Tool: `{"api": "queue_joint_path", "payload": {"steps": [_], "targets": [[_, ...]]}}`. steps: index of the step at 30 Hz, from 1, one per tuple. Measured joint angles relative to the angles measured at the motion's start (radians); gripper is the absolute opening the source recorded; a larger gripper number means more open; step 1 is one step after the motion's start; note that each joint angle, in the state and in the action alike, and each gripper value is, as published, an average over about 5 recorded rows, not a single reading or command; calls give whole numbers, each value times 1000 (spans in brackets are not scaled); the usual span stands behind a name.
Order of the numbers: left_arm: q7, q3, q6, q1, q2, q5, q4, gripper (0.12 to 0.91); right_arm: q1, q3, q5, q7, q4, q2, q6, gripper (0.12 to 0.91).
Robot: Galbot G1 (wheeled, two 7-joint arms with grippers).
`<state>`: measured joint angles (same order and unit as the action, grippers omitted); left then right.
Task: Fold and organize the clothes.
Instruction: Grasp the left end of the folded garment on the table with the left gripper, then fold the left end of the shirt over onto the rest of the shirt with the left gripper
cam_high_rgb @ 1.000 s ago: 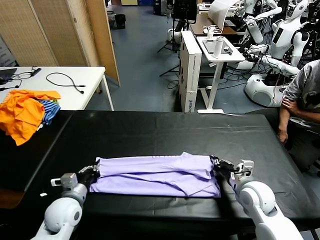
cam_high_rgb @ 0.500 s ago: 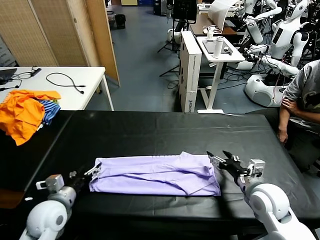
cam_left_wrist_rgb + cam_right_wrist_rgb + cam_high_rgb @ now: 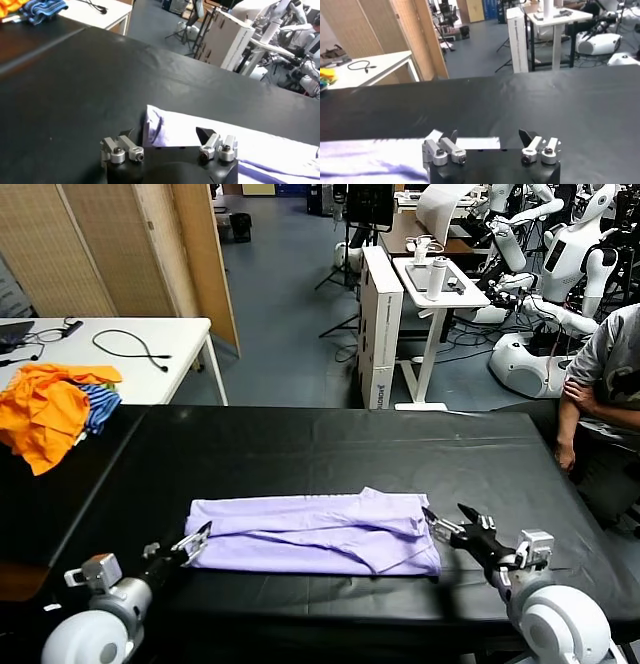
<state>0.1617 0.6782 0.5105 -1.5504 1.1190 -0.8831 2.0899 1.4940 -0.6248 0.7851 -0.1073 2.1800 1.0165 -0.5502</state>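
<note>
Now that both grippers, left [image 3: 192,542] and right [image 3: 452,529], have let go and backed off, jaws wide and empty, the T-shirt [image 3: 310,532] lies folded lengthwise on the surface [image 3: 300,449].

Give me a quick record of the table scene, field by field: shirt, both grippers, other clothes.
shirt: pale lavender thin-fabric T-shirt, folded into a long band on the black table
left gripper: open, at the shirt's left end, holding nothing
right gripper: open, just off the shirt's right end, holding nothing
other clothes: bright orange and blue-striped heap, far left, untouched
</note>
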Motion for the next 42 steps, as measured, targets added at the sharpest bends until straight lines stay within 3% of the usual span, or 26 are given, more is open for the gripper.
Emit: {"api": "queue_joint_path", "payload": {"steps": [4,10,13,18,21,25,30,35,42], "targets": [[-16,-8,-10,1,7,16,-22,867,16,-11,1,1,4,3,-1,907],[-33,-24,-23,5,17,42,-43,724,20,-13,-1,4,8,6,-2,907],[-33,-25,-25,11,19,38,-49,595,23,-10,-6,5,8,10,-2,907],[-32,-18,-23,14,16,5,-57,295,28,-3,-17,8,7,16,-2,907],[-32,-15,-18,14,15,-8,-61,191,28,2,-23,9,7,18,-2,907],[-32,-14,-15,13,13,1,-57,147,28,5,-29,9,6,19,-2,907],[-43,-14,-27,9,7,70,-43,151,29,5,-32,9,5,21,-1,907],[-78,2,-76,-16,-20,254,-20,151,26,12,-38,9,-2,25,2,907],[-94,96,-131,-78,-96,531,15,151,16,27,-45,9,-10,38,4,907]]}}
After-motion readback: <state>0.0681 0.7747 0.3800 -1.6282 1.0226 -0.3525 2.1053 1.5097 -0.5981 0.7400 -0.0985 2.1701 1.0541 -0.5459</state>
